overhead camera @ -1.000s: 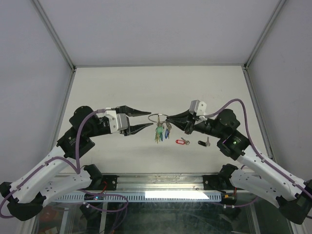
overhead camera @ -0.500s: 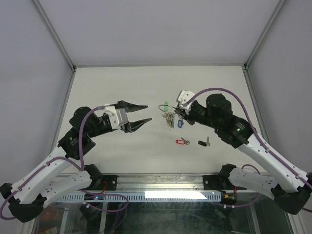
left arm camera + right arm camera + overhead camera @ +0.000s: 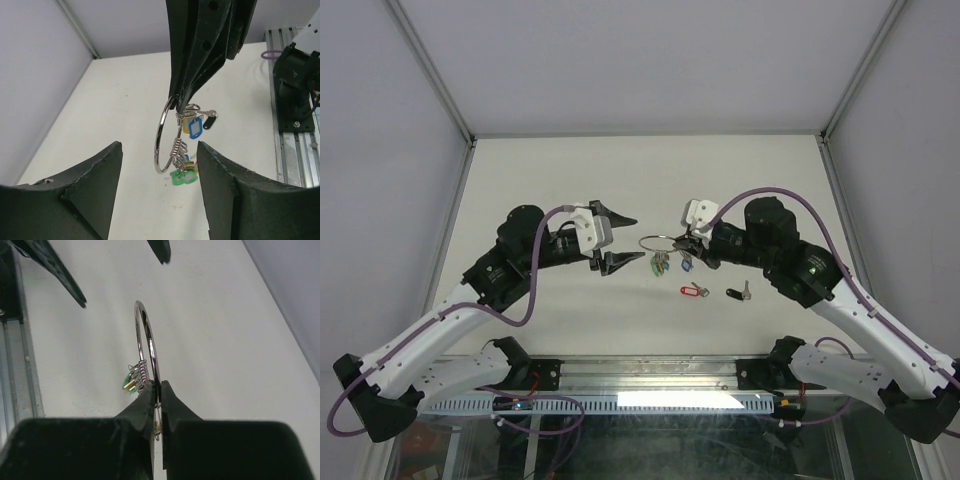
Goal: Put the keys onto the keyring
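Note:
The keyring [image 3: 655,242], a silver wire ring with a hanging bunch of small keys and blue, yellow and green tags [image 3: 666,263], is held above the table. My right gripper [image 3: 682,243] is shut on the ring's right side; the right wrist view shows the wire [image 3: 145,330] pinched between its tips [image 3: 158,385]. My left gripper [image 3: 638,239] is open, its fingers on either side of the ring's left end [image 3: 160,137] without touching it. A red-tagged key [image 3: 695,291] and a black-tagged key [image 3: 737,294] lie on the table. No loose green-tagged key shows.
Metal frame posts [image 3: 450,205] and grey walls border the white table [image 3: 570,170]. A metal rail [image 3: 650,372] with the arm bases runs along the near edge. The black-tagged key also shows in the left wrist view [image 3: 210,120], behind the ring.
My right gripper has brought the keyring down and leftward, and the ring now points at the left gripper. My left arm has reached right, its open jaws now around the ring's end.

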Controlling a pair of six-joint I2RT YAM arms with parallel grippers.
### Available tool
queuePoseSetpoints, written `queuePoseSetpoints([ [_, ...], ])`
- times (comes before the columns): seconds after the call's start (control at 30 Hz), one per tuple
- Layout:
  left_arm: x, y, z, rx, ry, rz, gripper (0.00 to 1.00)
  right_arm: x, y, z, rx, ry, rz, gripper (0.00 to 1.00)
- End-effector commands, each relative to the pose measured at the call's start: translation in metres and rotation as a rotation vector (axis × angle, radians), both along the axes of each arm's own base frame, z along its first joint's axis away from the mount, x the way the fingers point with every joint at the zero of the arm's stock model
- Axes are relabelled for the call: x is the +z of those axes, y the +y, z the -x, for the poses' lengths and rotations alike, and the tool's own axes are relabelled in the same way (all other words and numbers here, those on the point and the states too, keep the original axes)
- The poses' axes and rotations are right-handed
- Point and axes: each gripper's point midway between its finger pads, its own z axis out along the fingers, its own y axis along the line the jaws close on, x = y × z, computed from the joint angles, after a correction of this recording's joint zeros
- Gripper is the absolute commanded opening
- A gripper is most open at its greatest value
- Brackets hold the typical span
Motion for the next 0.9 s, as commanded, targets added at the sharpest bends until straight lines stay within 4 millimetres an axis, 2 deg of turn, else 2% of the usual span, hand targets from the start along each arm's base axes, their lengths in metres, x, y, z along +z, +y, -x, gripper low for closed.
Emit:
queuePoseSetpoints([
  [0.0,0.007,-0.005,0.005,-0.058,-0.02,-0.019,0.6,0.032,0.018,0.019,0.158,-0.061,-0.101,0.0],
  [0.1,0.005,-0.008,0.007,-0.085,-0.012,-0.032,0.6,0.034,0.023,0.026,0.207,-0.064,-0.119,0.0],
  [0.2,-0.001,-0.013,0.011,-0.126,0.004,-0.052,0.54,0.036,0.027,0.028,0.226,-0.067,-0.137,0.0],
  [0.37,-0.004,-0.017,0.013,-0.159,0.015,-0.066,0.39,0.034,0.033,0.028,0.252,-0.056,-0.145,0.0],
  [0.53,-0.006,-0.018,0.013,-0.162,0.021,-0.071,0.34,0.036,0.039,0.029,0.274,-0.055,-0.162,0.0],
  [0.7,-0.007,-0.018,0.012,-0.16,0.023,-0.074,0.15,0.038,0.042,0.031,0.294,-0.052,-0.177,0.0],
  [0.77,-0.006,-0.018,0.01,-0.15,0.022,-0.074,0.0,0.038,0.043,0.032,0.294,-0.054,-0.186,0.0],
  [0.83,-0.003,-0.016,0.008,-0.134,0.014,-0.071,0.0,0.038,0.042,0.031,0.283,-0.056,-0.191,0.0],
  [0.87,-0.001,-0.015,0.008,-0.125,0.008,-0.069,0.0,0.037,0.041,0.03,0.27,-0.056,-0.195,0.04],
])
